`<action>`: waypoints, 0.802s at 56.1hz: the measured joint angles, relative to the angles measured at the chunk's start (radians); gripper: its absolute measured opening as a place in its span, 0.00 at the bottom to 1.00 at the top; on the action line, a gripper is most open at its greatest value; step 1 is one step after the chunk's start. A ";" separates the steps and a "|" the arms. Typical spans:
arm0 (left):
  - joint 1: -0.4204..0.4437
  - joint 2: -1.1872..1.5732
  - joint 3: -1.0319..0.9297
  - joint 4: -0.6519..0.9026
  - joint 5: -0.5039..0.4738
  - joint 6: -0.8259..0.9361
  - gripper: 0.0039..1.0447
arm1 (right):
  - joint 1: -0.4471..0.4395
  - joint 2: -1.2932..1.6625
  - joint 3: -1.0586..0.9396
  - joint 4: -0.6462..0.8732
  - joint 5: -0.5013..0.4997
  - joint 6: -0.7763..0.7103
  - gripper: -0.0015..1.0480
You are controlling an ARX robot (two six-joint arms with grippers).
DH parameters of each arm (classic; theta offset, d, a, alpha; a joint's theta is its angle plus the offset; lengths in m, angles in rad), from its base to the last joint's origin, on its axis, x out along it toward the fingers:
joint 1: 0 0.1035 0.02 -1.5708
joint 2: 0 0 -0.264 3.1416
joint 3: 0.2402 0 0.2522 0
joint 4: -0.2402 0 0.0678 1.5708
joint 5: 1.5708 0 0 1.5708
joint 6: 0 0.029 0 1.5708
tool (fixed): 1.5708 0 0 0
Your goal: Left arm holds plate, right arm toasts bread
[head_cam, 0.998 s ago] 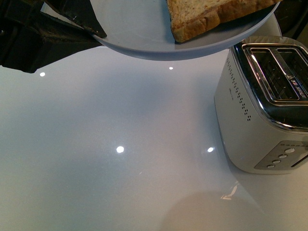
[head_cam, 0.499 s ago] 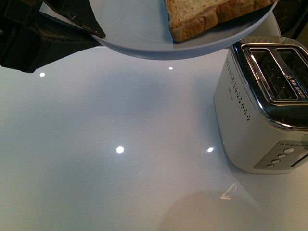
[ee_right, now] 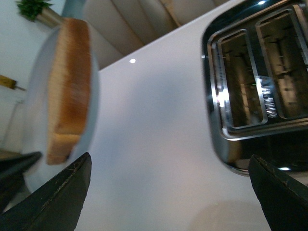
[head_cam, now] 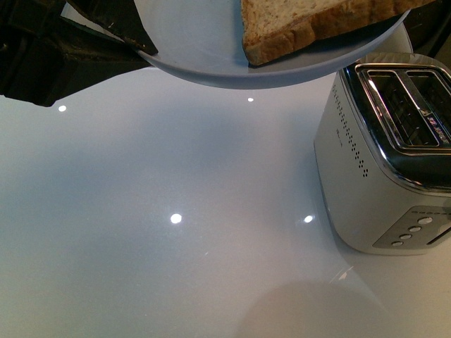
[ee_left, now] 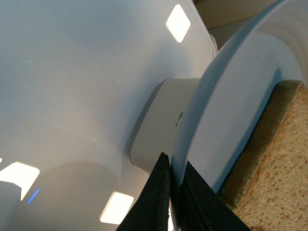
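Fingers [ee_left: 155, 202] of the left arm [ee_left: 174, 173] clamp the raised plate's [ee_left: 226, 96] rim.

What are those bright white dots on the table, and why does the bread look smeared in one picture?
Front view: the dots are likely overhead lights mirrored in the glossy table; the plate casts a soft shadow below it. Left wrist view: similar reflections show as bright squares. Right wrist view: the bread is blurred, probably by focus or motion; the chrome rim of the toaster glares.
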 joint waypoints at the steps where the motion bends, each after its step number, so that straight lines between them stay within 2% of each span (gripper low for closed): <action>1: 0.000 0.000 0.000 0.000 0.000 0.000 0.03 | 0.013 0.027 0.016 0.026 -0.018 0.039 0.91; 12: 0.000 0.000 0.000 0.000 0.000 0.000 0.03 | 0.107 0.173 0.106 0.169 -0.061 0.215 0.91; 35: 0.000 0.000 0.000 0.000 0.000 0.000 0.03 | 0.186 0.290 0.127 0.251 -0.046 0.299 0.91; 45: 0.000 0.000 0.000 0.000 0.000 0.000 0.03 | 0.188 0.297 0.130 0.253 -0.038 0.306 0.70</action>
